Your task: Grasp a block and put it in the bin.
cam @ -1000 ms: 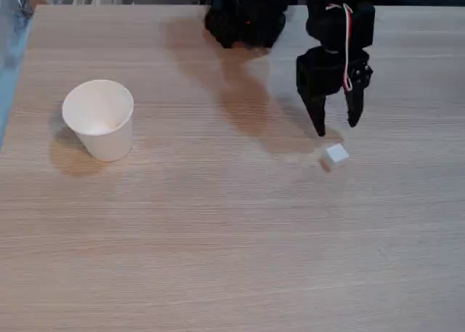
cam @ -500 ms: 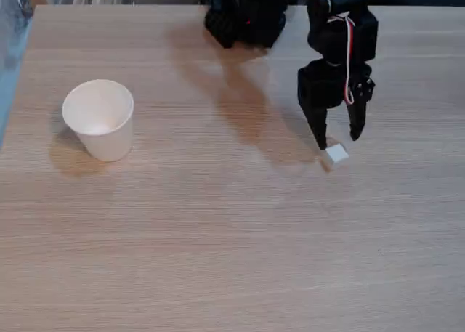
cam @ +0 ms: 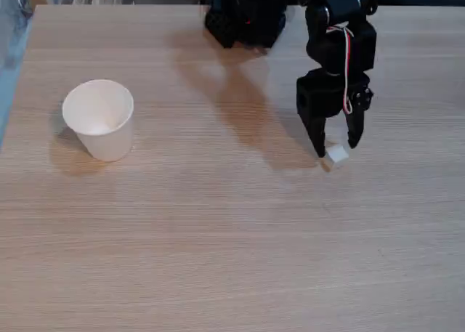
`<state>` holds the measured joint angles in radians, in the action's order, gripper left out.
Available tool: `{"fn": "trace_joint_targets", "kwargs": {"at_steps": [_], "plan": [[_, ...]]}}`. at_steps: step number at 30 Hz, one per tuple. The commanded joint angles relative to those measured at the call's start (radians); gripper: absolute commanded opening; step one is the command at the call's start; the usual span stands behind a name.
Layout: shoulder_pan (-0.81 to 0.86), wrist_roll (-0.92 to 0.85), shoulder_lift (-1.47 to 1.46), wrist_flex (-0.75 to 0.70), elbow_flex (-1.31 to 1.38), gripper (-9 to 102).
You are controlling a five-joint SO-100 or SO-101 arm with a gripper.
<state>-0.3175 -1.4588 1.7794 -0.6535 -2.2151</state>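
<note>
Black 2-finger gripper [cam: 336, 150] spread open, straddling tiny white cube block [cam: 336, 155] on wooden table [cam: 218, 237]; grasp, lift, transfer to distant white paper cup bin [cam: 99, 119] pending

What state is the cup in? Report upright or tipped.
Upright. The cup stands on its narrow base on the table, its round rim facing up.

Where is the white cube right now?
In the fixed view, the cube sits on the table's right half, just below the open gripper, far right of the paper cup.
</note>
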Motion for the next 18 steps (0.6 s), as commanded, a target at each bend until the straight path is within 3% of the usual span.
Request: {"fn": "trace_joint_targets", "kwargs": {"at_steps": [1, 18], "plan": [[0.008, -0.003, -0.006, 0.017, 0.037, 30], [0.006, 0.002, -0.071, 0.081, 0.034, 30]]}}
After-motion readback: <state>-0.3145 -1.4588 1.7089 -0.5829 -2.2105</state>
